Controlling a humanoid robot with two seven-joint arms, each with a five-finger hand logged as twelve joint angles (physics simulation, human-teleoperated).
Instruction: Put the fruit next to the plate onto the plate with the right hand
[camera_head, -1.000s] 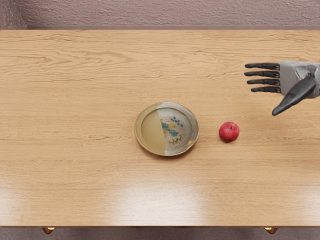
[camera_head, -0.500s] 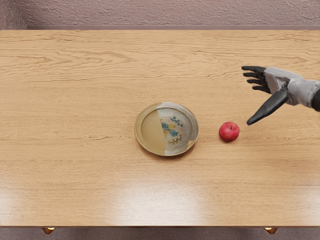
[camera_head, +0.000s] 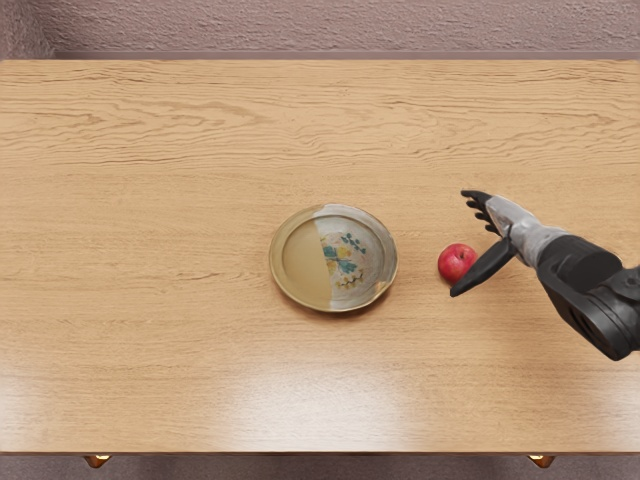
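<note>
A red apple (camera_head: 456, 262) lies on the table just to the right of a round ceramic plate (camera_head: 296, 262) with a tan half and a flower pattern. My right hand (camera_head: 472, 244) comes in from the right edge and sits right beside the apple, on its right. Its fingers (camera_head: 478, 205) are spread above and behind the fruit, and the thumb (camera_head: 480, 272) stretches along the apple's near right side. The hand is open and holds nothing. The left arm does not show.
The wooden table (camera_head: 150, 180) fills the view, with its front edge near the bottom and a wall behind its far edge.
My right hand has dropped down and moved left from the upper right toward the apple, now flanking it. More of the forearm shows. Apple and plate have not moved.
</note>
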